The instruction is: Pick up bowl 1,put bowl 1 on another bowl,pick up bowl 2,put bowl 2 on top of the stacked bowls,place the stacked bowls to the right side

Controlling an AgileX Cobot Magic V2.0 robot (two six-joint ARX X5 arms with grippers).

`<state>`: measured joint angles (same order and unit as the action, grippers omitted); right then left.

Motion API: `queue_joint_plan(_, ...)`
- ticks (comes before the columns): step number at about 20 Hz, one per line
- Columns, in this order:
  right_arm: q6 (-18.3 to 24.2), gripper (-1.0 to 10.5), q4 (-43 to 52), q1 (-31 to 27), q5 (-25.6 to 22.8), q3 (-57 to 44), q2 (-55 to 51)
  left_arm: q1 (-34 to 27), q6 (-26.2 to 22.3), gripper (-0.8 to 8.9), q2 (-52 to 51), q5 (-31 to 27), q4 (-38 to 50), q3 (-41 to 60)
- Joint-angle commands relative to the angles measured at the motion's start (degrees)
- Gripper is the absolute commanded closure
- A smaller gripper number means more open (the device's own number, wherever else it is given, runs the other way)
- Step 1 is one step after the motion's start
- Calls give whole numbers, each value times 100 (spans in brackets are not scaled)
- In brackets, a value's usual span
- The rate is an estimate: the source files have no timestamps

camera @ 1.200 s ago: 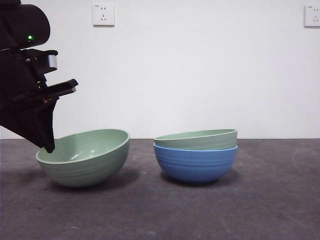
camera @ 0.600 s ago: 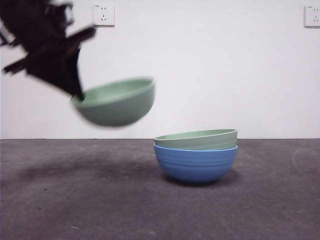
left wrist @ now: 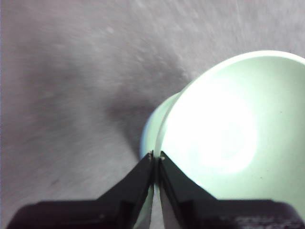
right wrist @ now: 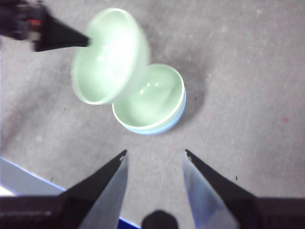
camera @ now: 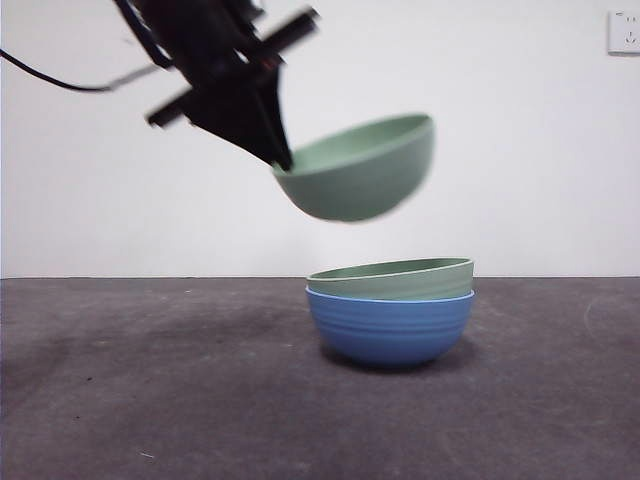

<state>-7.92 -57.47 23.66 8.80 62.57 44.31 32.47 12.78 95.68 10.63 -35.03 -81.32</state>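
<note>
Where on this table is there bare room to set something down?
Bare table lies left of the blue bowl, and some right of it. Above that stack it is crowded: the left gripper holds a green bowl there.

A plain white wall (camera: 520,150) rises behind the dark grey desk (camera: 150,400); a white socket (camera: 624,32) sits high on it.
</note>
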Motion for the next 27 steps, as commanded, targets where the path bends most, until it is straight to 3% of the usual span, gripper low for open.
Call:
queue_joint_plan(1, -4, 753, -70, 4, -17, -13, -13, 136, 101, 819, 490, -17, -37, -310)
queue_joint_plan(7, 7, 753, -175, 4, -22, -13, -94, 214, 96, 820, 1331, -170, -400, -787)
queue_joint_plan(13, 7, 753, -168, 4, -22, -13, -94, 289, 72, 813, 1515, -118, -518, -802)
queue_joint_plan(14, 7, 753, -170, 4, -22, -13, -94, 289, 74, 796, 1515, 2, -516, -802)
queue_joint_plan(17, 7, 752, -170, 4, -22, -13, -92, 321, 74, 482, 1512, 35, -588, -804)
queue_joint_plan(24, 4, 746, -151, 4, -20, -13, 17, 313, -98, 458, 1366, -2, -1475, -1408)
queue_joint_plan(27, 7, 534, 22, 4, -20, -13, 264, 313, -415, 458, 1045, -17, -2090, -1886)
